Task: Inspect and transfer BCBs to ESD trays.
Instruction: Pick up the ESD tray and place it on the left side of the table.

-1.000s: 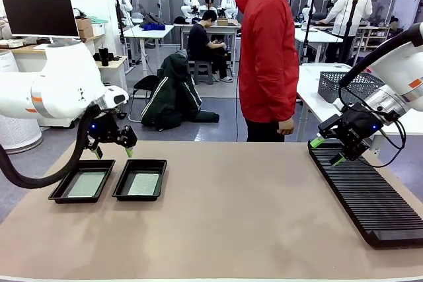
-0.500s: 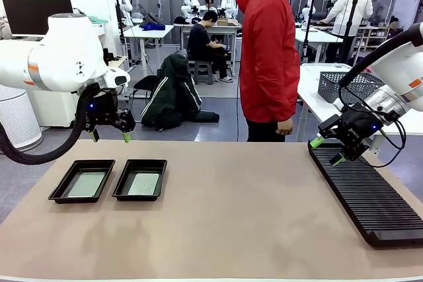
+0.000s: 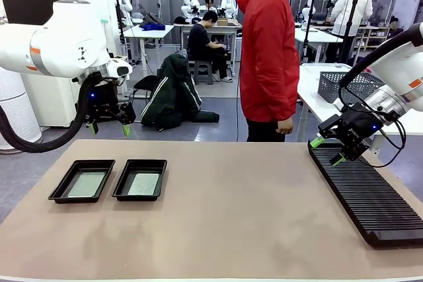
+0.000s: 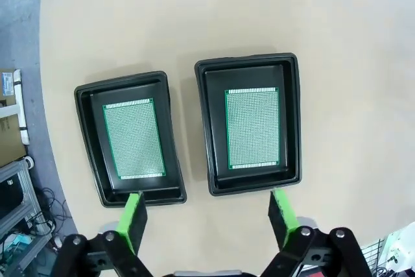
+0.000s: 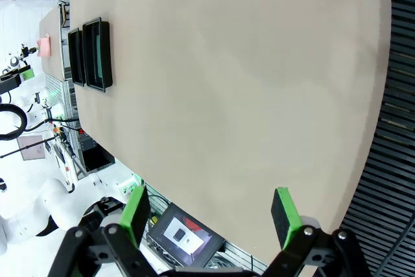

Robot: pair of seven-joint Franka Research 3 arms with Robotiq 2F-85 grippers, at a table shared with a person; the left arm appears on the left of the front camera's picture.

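left pincer point(image 3: 108, 127) risen, trays point(image 4: 249, 124) hold BCBs point(image 4: 252, 129)

Two black ESD trays point(image 3: 82, 181) point(image 3: 140, 179) on worktop point(image 3: 225, 216). Two BCBs point(image 4: 134, 139) point(image 4: 253, 128), one per tray. One ribbed black rack point(image 3: 367, 193). One grey mesh basket point(image 3: 347, 86).

Black trays point(image 4: 295, 121) hold pale green boards point(image 4: 252, 128) finely dotted in a grid. The table point(image 3: 251, 209) is plain tan; the ribbed rack point(image 3: 367, 196) is black.
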